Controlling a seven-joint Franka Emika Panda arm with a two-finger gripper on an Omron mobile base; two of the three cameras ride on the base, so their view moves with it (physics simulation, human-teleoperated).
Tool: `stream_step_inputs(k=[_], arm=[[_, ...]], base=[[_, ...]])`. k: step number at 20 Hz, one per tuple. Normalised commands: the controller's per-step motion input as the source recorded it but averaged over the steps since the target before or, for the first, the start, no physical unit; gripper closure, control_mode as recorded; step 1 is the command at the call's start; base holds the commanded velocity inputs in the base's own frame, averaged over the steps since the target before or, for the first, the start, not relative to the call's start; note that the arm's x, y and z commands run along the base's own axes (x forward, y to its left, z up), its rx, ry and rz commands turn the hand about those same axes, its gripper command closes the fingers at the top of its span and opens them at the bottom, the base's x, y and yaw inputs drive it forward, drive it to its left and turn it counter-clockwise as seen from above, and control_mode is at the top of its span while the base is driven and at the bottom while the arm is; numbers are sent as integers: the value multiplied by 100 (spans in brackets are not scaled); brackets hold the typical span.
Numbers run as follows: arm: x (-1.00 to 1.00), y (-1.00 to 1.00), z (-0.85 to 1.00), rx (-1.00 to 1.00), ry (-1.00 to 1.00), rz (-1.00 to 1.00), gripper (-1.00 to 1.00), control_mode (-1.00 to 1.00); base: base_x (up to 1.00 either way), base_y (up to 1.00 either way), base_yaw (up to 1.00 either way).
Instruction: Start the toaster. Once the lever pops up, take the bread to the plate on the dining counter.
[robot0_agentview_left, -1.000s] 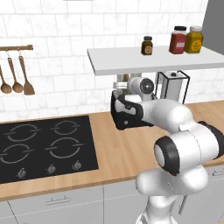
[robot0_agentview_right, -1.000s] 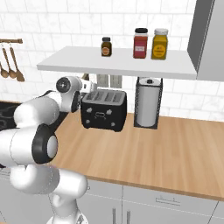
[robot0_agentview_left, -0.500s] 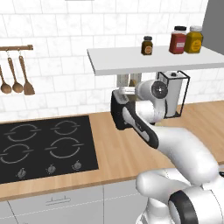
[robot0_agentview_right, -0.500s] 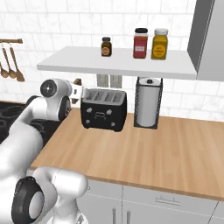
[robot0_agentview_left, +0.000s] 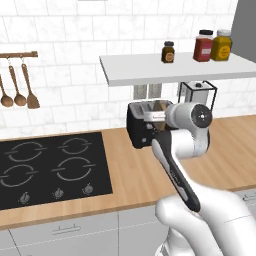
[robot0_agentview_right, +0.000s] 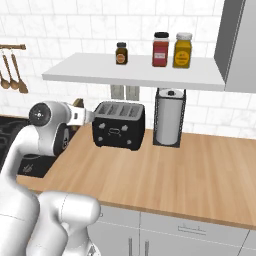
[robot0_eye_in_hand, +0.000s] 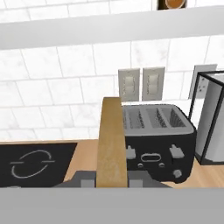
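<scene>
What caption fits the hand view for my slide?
End effector holding the bread upright, clear of the toaster on the wooden counter.

Matt black plastic-looking toaster (robot0_agentview_right: 119, 125) on a smooth, pale wooden surface (robot0_agentview_right: 170, 175). The bread (robot0_eye_in_hand: 111, 144) looks dry and tan, perhaps slightly rough. Glossy white tiles (robot0_agentview_right: 65, 30) at twelve o'clock.

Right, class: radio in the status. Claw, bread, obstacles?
Claw shut on thin tan bread slice, held upright, clear of black boxy toaster. White shelf overhead. Plate not in sight.
</scene>
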Motion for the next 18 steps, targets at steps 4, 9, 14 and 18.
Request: stream_step_inputs(k=[4, 9, 14, 18], arm=[[-41, 0, 0, -7, 10, 2, 100, -100], [3, 0, 6, 0, 4, -3, 100, -100], [0, 0, 0, 0, 0, 0, 100, -100], [-6, 0, 0, 0, 0, 0, 100, -100]], base=[[0, 0, 0], [0, 0, 0], [0, 0, 0], [0, 0, 0]])
